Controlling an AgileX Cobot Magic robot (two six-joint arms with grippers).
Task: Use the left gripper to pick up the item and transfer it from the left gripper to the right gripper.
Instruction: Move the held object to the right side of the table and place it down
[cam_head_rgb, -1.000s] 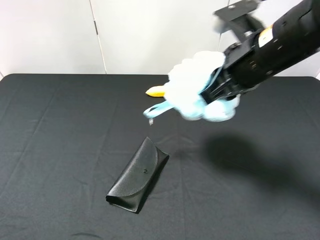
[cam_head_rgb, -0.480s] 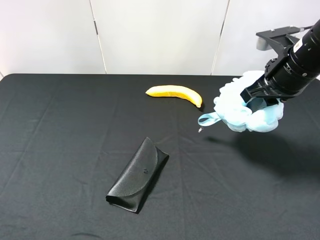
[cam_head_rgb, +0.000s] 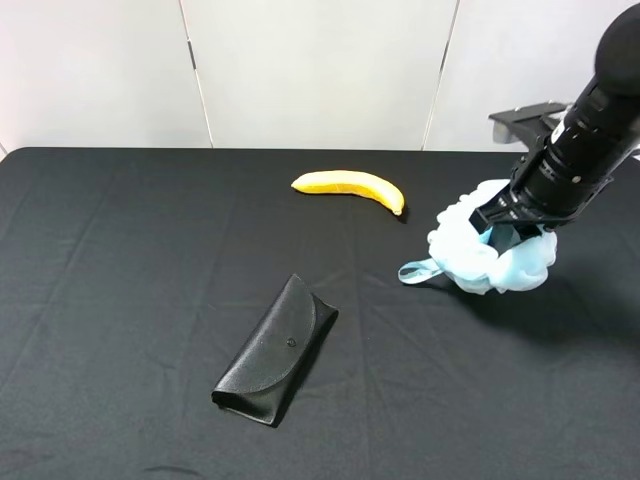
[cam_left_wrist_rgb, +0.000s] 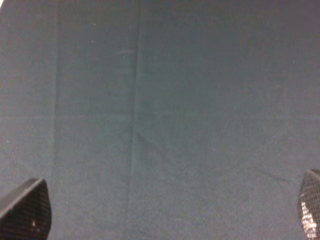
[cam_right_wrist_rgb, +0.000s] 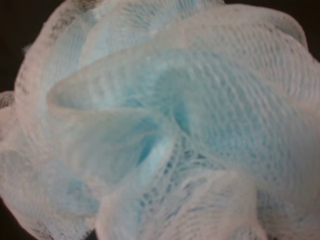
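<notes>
The item (cam_head_rgb: 488, 256), a fluffy light-blue and white mesh ball, hangs low at the right of the table, and its ribbon loop (cam_head_rgb: 414, 271) trails to the left. My right gripper (cam_head_rgb: 506, 226) is shut on its top, with the fingers buried in the mesh. I cannot tell whether the item touches the cloth. The item (cam_right_wrist_rgb: 165, 125) fills the right wrist view and hides the fingers there. My left gripper (cam_left_wrist_rgb: 167, 212) is out of the exterior view. In the left wrist view its two fingertips (cam_left_wrist_rgb: 26, 214) stand wide apart, open and empty, above bare black cloth.
A yellow banana (cam_head_rgb: 348, 187) lies at the back middle of the black table (cam_head_rgb: 120, 260). A flat black glasses case (cam_head_rgb: 277, 352) lies front of centre. A white wall stands behind the table.
My right gripper has carried the item from above the table's middle to the right and lowered it toward the cloth. This has uncovered the banana. The glasses case has not moved.
</notes>
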